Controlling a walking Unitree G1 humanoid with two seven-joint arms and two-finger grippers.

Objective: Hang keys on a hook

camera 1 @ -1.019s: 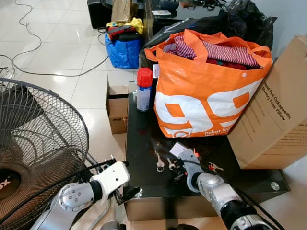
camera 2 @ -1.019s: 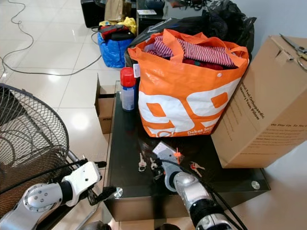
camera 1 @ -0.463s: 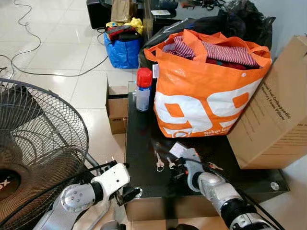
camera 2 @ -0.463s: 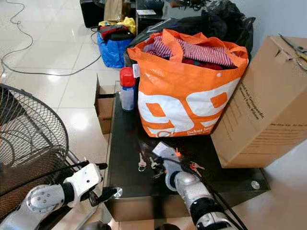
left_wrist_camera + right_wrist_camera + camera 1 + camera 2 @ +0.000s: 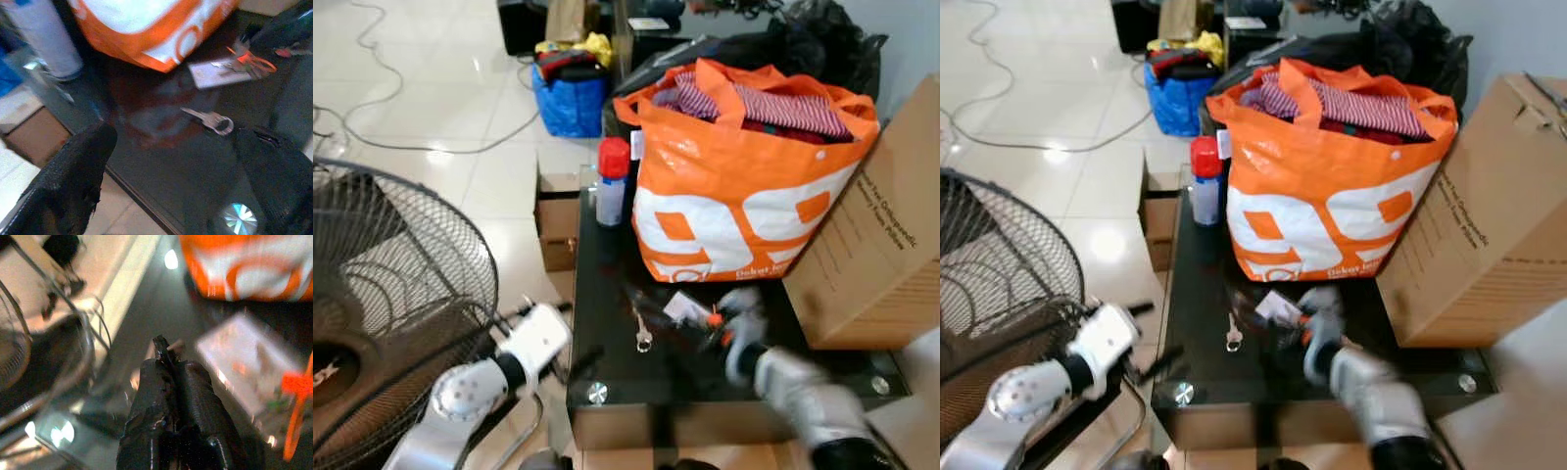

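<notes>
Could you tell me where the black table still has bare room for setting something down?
Bare: the black table's front-left corner, ahead of the single key, and the strip behind it toward the spray can. Crowded: around the white card, where the right end effector works.

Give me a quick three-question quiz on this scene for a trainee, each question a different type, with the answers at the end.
1. True or false: the small silver key lies flat on the black glass table.
2. What stands beside the orange shopping bag on the table?
A. a green glass bottle
B. a white spray can with a red cap
C. a blue mug
3. Fill the gap: in the left wrist view, the fingers of the left gripper are ____.

Key: 1 true; 2 B; 3 open.
</notes>
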